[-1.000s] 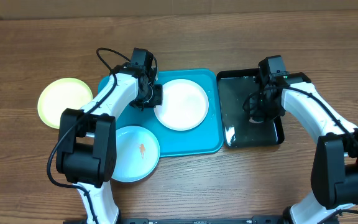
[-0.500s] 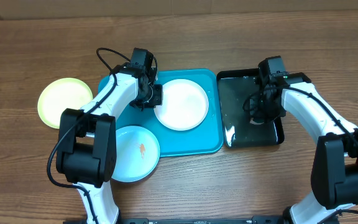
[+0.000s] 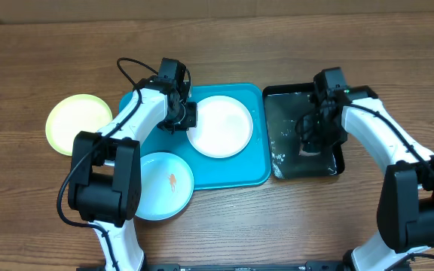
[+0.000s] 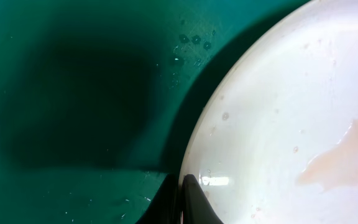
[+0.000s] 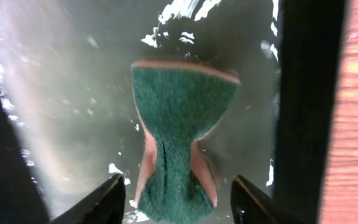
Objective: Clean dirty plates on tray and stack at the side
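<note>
A white plate (image 3: 218,126) (image 4: 291,112) lies on the turquoise tray (image 3: 236,175) (image 4: 73,93), with a pale orange film on its wet surface. My left gripper (image 3: 181,117) (image 4: 182,199) is shut on the plate's left rim. A light blue plate (image 3: 164,185) with an orange smear sits at the tray's front-left corner. The yellow-green plate (image 3: 77,123) rests on the table to the left. My right gripper (image 3: 313,143) (image 5: 179,202) stands open over a green sponge (image 5: 182,124). The sponge lies pinched in at the middle, free of both fingers.
A glossy black tray (image 3: 285,120) (image 5: 55,93) holding water sits right of the turquoise one, and the sponge lies in it near its middle. Wooden table (image 3: 277,45) surrounds both trays.
My right gripper has opened and let go of the sponge in the black tray. The left arm and the plates have not moved.
</note>
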Tool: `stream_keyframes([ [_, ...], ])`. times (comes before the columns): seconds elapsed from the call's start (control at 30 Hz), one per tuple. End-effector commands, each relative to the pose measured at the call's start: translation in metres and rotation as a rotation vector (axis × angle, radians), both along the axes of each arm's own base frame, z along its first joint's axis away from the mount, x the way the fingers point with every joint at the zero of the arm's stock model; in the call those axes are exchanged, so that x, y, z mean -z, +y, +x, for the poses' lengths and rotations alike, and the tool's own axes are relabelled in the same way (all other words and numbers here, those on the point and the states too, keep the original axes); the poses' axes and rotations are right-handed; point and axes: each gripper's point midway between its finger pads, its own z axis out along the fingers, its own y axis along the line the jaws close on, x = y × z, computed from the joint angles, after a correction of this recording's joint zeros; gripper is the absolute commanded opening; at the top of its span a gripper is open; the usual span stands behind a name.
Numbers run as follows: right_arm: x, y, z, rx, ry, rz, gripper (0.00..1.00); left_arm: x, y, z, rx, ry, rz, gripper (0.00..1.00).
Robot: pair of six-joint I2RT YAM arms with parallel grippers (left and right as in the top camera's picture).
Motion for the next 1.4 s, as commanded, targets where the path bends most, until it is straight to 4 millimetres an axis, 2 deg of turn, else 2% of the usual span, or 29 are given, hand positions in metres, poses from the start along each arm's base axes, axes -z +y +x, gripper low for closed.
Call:
stream_keyframes([
  [0.0,-0.037,-0.007,0.036,0.031,-0.116,0.015,0.63,0.009,-0.003,-0.002,0.004,0.02,0.0,0.06],
  [0.1,-0.059,-0.026,0.054,0.084,-0.173,0.018,0.72,0.009,-0.003,-0.002,0.004,0.021,0.0,0.13],
  [0.2,-0.066,-0.057,0.062,0.163,-0.204,0.015,0.76,0.009,-0.003,-0.003,-0.007,0.023,-0.001,0.21],
  [0.27,-0.065,-0.083,0.061,0.228,-0.201,0.009,0.77,0.01,-0.003,-0.003,-0.008,0.024,-0.001,0.21],
  [0.43,-0.063,-0.13,0.047,0.347,-0.169,-0.002,0.85,0.015,-0.003,-0.004,-0.008,0.019,-0.003,0.23],
  [0.47,-0.063,-0.136,0.044,0.365,-0.161,-0.003,0.88,0.015,-0.002,-0.005,-0.008,0.02,-0.002,0.21],
  [0.5,-0.062,-0.142,0.04,0.382,-0.152,-0.004,0.98,0.015,-0.002,-0.005,-0.008,0.021,-0.002,0.18],
  [0.53,-0.061,-0.147,0.037,0.396,-0.143,-0.004,1.0,0.016,-0.002,-0.005,-0.008,0.022,-0.002,0.16],
  [0.77,-0.061,-0.154,0.034,0.417,-0.137,0.001,1.0,0.024,0.001,-0.013,-0.008,0.04,0.01,0.14],
  [0.87,-0.061,-0.154,0.034,0.417,-0.137,0.001,1.0,0.029,0.001,-0.016,-0.036,0.047,0.006,0.04],
  [0.93,-0.061,-0.154,0.034,0.417,-0.137,0.001,1.0,0.028,-0.001,-0.016,-0.045,0.049,-0.007,0.04],
  [1.03,-0.061,-0.154,0.034,0.417,-0.137,0.001,1.0,0.016,-0.001,-0.006,-0.025,0.02,-0.009,0.04],
  [1.17,-0.061,-0.154,0.034,0.417,-0.137,0.0,1.0,-0.009,0.003,0.014,-0.043,-0.022,-0.015,0.04],
  [1.37,-0.061,-0.154,0.034,0.417,-0.137,0.001,1.0,-0.06,0.014,0.038,-0.058,-0.058,-0.017,0.04],
])
